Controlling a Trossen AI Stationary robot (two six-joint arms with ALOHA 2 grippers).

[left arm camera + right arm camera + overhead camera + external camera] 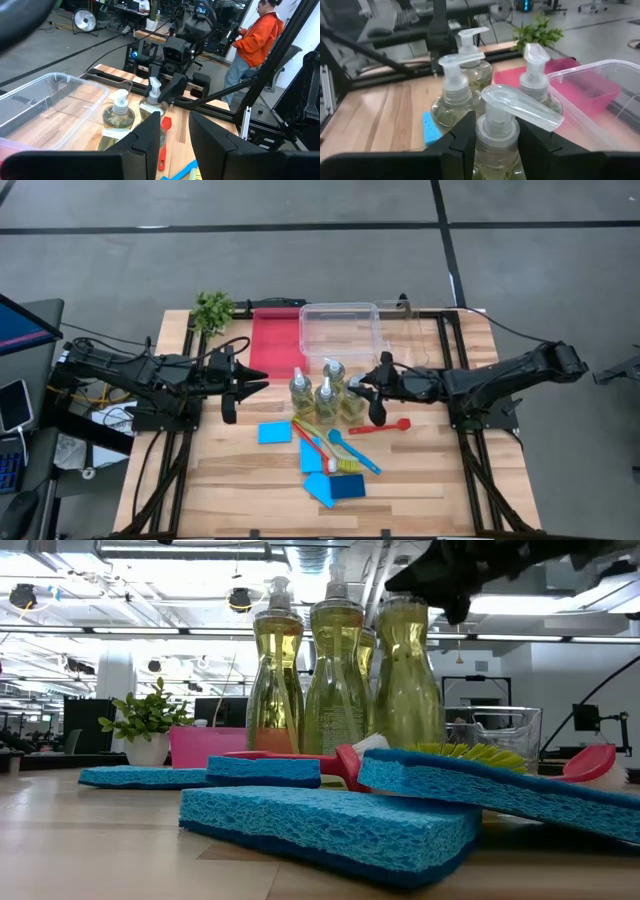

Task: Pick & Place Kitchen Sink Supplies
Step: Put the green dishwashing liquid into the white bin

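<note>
Four clear pump bottles [322,397] of yellow-green liquid stand bunched together just in front of the clear plastic bin [340,332], with the red tray [275,338] beside that bin. The right gripper [492,131] has its two dark fingers either side of the neck of the bottle nearest it [496,134], just under the pump head; the fingers look closed onto the neck, so I judge it clenched on that bottle. Full of liquid, the bottle is likely fairly heavy for its size and top-steady, its smooth plastic slippery, so the narrow neck under the pump collar seems the sound place to hold, since the collar stops it sliding down. The sponges [274,432] in front of the bottles are soft, light and flat, best pinched across an edge; the thin brushes [353,451] beside them are stiff and light. The left gripper [237,388] hangs on the far side of the bottles from the right one, fingers parted and holding nothing. From bench height the bottles hide each other and the sponges hide their bases; whether the held bottle is off the bench [240,490] I cannot tell.
</note>
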